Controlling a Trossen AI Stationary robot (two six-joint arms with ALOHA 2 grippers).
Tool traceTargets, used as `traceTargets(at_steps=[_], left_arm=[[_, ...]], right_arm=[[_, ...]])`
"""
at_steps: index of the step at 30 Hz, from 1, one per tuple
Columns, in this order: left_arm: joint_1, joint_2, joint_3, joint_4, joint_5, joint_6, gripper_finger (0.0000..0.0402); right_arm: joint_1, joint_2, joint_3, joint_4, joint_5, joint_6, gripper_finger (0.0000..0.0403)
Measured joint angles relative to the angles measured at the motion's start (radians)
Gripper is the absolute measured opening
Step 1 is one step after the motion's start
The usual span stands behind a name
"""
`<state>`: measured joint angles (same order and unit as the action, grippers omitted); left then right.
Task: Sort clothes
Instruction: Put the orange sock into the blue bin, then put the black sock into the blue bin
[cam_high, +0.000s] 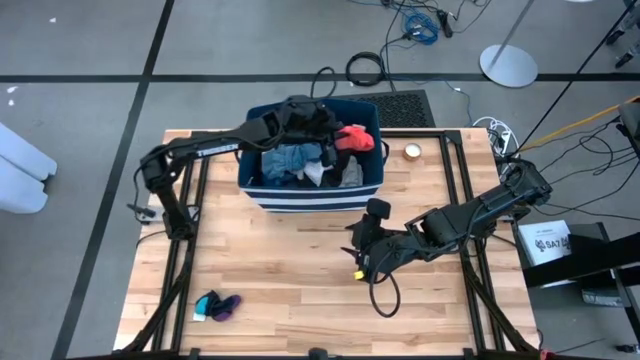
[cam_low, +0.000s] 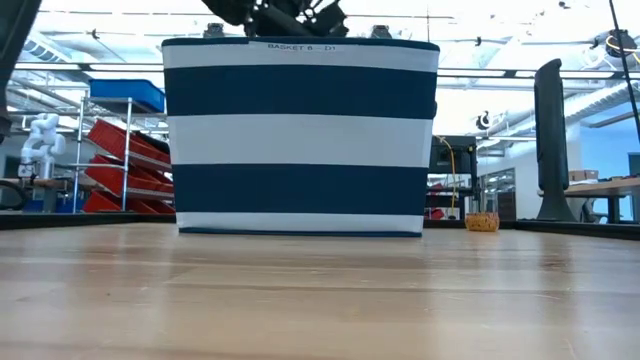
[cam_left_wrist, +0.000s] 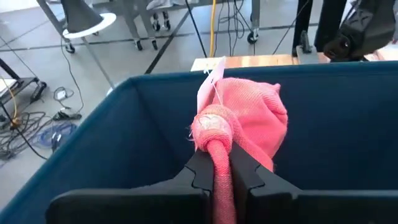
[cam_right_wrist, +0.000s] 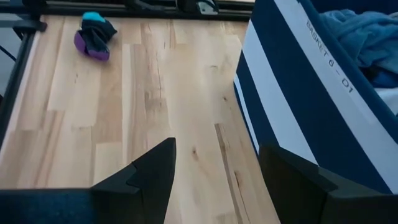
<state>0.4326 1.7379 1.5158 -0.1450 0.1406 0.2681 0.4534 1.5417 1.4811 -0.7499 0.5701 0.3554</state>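
Observation:
The navy bin with white stripes (cam_high: 262, 195) stands at the table's far middle, with blue (cam_high: 290, 160), white and grey clothes lying in it. My left gripper (cam_left_wrist: 219, 160) reaches in over the bin's top from the left and is shut on a red sock (cam_high: 353, 138), which carries a white tag (cam_left_wrist: 210, 78). My right gripper (cam_right_wrist: 217, 152) hangs open above the bare table just near-right of the bin (cam_right_wrist: 292, 93), with nothing between its fingers. A teal and purple sock bundle (cam_high: 217, 305) lies on the table at the near left. My left gripper pinches the red sock's narrow rolled end (cam_left_wrist: 219, 146) between its two fingers (cam_left_wrist: 198, 171). The fingers come from the table's left, tipped slightly down. The sock's bulky part (cam_left_wrist: 255, 121) sticks out past the fingertips, lifted clear above the bin's inside.
A small round roll (cam_high: 412, 152) sits on the table right of the bin. Black frame rails (cam_high: 455, 200) run along the table's left and right sides. Bare wood (cam_high: 290, 270) stretches between the bin and the near edge. In the low view the bin (cam_low: 300, 135) fills the middle.

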Motion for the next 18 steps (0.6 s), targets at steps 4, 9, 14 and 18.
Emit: traceTargets(at_steps=[4, 9, 14, 18], left_arm=[[0.021, 0.038, 0.0, 0.024, 0.003, -0.001, 0.0015], [0.032, 0.053, 0.0, -0.007, -0.012, -0.071, 0.0054], [0.023, 0.016, 0.021, -0.134, 0.037, -0.079, 0.0144], [0.009, -0.018, 0.116, -0.331, 0.039, -0.079, 0.0206]], right_arm=[[0.0, 0.0, 0.0, -0.03, 0.0, 0.024, 0.0217], [0.0, 0.0, 0.0, -0.046, 0.001, 0.026, 0.0217], [0.0, 0.0, 0.0, -0.046, 0.001, 0.03, 0.0217], [0.0, 0.0, 0.0, -0.045, 0.002, 0.037, 0.0217]])
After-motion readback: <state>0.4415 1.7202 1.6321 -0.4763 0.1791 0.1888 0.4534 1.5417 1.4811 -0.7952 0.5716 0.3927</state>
